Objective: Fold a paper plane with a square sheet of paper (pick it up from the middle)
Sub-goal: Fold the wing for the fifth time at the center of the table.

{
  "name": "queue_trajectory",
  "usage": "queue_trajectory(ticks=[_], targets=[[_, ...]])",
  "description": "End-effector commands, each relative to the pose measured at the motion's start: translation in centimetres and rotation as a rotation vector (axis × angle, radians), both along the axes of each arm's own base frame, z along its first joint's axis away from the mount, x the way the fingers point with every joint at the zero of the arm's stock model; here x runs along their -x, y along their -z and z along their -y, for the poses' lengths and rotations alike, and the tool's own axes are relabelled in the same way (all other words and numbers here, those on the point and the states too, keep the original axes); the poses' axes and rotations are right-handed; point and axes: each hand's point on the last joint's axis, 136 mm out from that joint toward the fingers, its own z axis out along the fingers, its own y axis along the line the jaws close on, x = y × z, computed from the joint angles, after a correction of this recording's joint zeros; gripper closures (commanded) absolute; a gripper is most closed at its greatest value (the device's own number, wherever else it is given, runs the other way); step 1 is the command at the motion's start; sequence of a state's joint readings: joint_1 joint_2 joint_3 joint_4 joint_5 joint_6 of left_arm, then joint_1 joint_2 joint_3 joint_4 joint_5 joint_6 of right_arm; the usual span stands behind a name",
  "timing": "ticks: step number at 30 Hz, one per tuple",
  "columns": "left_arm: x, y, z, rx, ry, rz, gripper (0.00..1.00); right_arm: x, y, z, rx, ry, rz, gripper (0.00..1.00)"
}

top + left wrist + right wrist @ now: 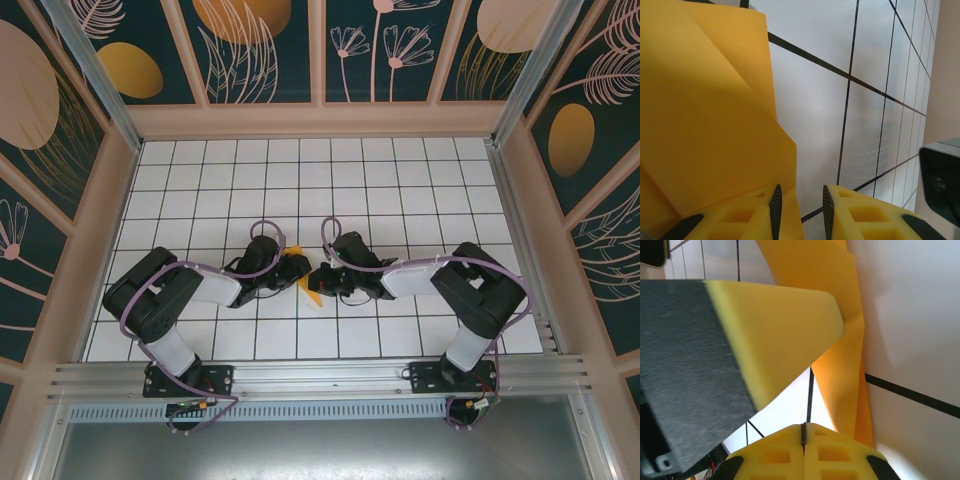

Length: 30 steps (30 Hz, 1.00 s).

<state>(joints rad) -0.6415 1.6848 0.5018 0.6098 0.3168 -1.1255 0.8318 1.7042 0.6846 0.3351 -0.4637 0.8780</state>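
Note:
The square sheet of paper (312, 297) is orange-yellow and folded, with creases, and stands up off the table between the two arms at mid-table. I cannot tell whether it has the shape of the paper plane. In the left wrist view the paper (705, 115) covers the left half, and its right edge reaches into the gap beside one pad. My left gripper (800, 192) has its jaws apart, with white table showing between them. My right gripper (803, 426) is shut, pads together, with nothing seen between them. The paper (840, 370) rises just right of it. The left gripper's finger (775, 325) looms close above.
Both grippers meet almost tip to tip, left gripper (295, 268) and right gripper (322, 275). The white gridded table (300, 180) stretches behind them to wooden walls (320, 120). An aluminium rail (320, 375) runs along the near edge. A dark part of the right arm (942, 180) shows close by.

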Motion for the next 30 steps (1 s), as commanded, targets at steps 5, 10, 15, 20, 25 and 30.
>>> queue_trajectory(ticks=[5,10,15,20,25,30], targets=[[1.1,1.0,-1.1,-0.060,0.014,-0.031,0.67,1.6,4.5,1.3,0.096,-0.021,-0.089,1.00],[-0.2,-3.7,-0.1,-0.017,0.033,0.070,0.61,2.3,5.3,2.1,0.131,-0.019,-0.111,1.00],[-1.9,-7.8,-1.5,-0.088,-0.039,0.168,0.55,2.6,5.3,1.5,0.128,-0.007,-0.134,1.00],[-2.1,-7.6,-2.1,-0.113,-0.080,0.152,0.55,2.6,5.7,1.2,0.130,0.031,-0.159,1.00],[-2.5,-6.3,-1.4,-0.100,-0.076,0.116,0.57,3.0,6.2,0.9,0.145,0.040,-0.168,1.00],[-3.4,-4.5,-1.6,-0.167,-0.104,0.077,0.59,3.1,6.4,0.7,0.147,0.043,-0.170,1.00]])
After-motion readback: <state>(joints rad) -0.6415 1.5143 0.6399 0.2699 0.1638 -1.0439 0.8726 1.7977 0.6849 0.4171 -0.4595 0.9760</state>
